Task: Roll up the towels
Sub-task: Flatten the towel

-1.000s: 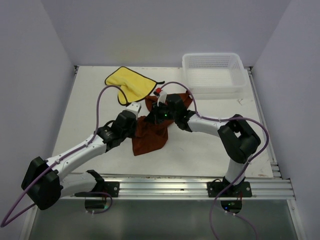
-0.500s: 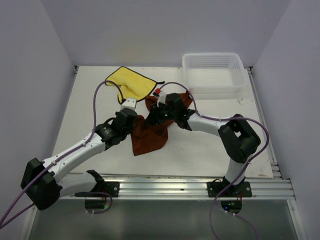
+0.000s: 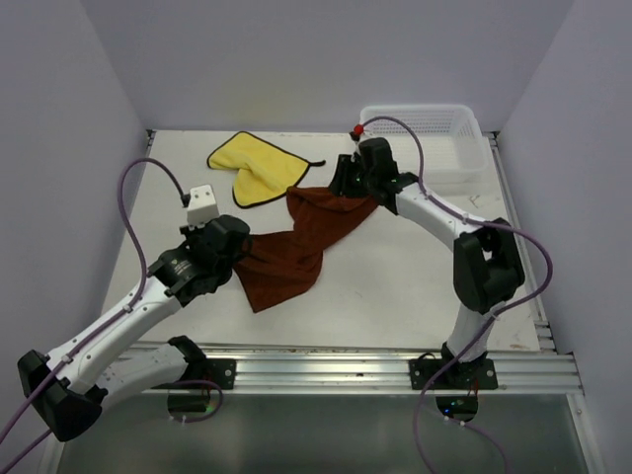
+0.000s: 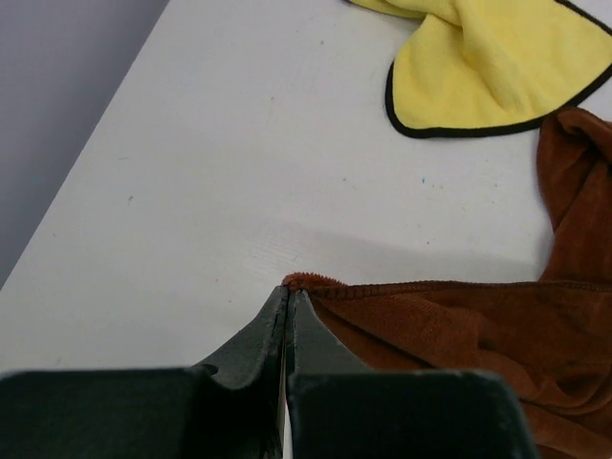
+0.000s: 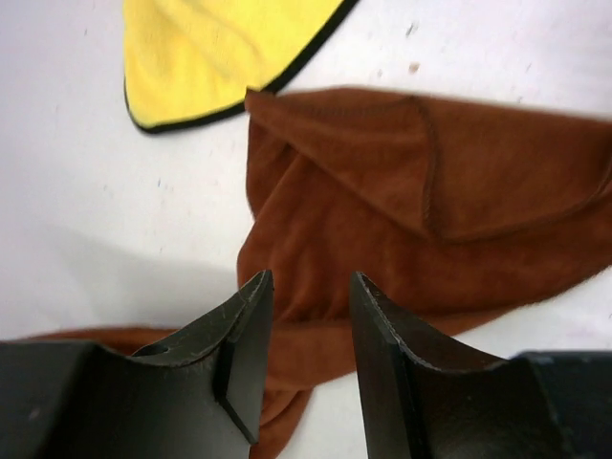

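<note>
The left tool (image 4: 288,298) is pinched tight on one hemmed corner of the brown towel (image 4: 459,330). In the overhead view this tool (image 3: 237,257) has drawn back from the middle of the worktop (image 3: 415,286) toward 8 o'clock, taking the corner with it. The right tool (image 5: 308,282) now stands partly open with nothing between its jaws. It has let go and swung out to about 1 o'clock, where it (image 3: 346,180) hovers over the far end of the cloth.

A second ago both tools met over a bunched heap. Now the brown towel (image 3: 296,247) lies stretched in a long slant from 8 o'clock to 1 o'clock. From the right wrist, its far end (image 5: 411,201) still shows a folded-over flap.

The yellow towel (image 3: 259,164) lies loosely folded at 11 o'clock, just beside the brown one and not held by either tool. The basket (image 3: 420,111) sits at 1 o'clock.

I judge this is spreading, not rolling. The cloth is pulled longer but is not yet flat, and neither towel has been rolled.
</note>
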`<state>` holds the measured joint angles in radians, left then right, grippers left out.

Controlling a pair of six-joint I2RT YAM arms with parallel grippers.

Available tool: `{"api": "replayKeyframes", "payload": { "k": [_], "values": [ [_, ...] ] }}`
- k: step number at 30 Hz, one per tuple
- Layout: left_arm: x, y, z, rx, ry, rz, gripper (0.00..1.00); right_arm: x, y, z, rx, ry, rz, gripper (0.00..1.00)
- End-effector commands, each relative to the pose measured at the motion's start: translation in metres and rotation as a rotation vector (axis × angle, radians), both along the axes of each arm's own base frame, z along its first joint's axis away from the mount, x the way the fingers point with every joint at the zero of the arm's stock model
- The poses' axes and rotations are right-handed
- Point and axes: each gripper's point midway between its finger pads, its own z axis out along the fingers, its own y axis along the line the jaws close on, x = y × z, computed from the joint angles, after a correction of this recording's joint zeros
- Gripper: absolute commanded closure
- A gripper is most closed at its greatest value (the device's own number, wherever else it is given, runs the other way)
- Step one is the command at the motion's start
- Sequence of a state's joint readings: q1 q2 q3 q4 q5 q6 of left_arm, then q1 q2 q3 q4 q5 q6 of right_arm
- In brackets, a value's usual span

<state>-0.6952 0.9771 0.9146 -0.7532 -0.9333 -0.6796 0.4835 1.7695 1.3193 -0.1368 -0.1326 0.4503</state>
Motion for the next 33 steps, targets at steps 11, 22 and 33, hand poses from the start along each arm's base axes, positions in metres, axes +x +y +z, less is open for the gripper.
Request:
{"api": "replayKeyframes", "payload": {
  "k": [11, 22, 33],
  "values": [
    [-0.020, 0.040, 0.063, -0.046, -0.238, 0.111, 1.00, 0.053, 0.005, -0.043, -0.252, 0.069, -0.020, 0.53],
    [-0.027, 0.059, 0.073, -0.009, -0.290, 0.195, 1.00, 0.002, -0.080, -0.060, -0.369, 0.079, -0.205, 0.51],
    [-0.029, 0.062, 0.076, 0.007, -0.292, 0.191, 1.00, 0.015, -0.109, -0.068, -0.380, 0.080, -0.250, 0.54]
  ]
}}
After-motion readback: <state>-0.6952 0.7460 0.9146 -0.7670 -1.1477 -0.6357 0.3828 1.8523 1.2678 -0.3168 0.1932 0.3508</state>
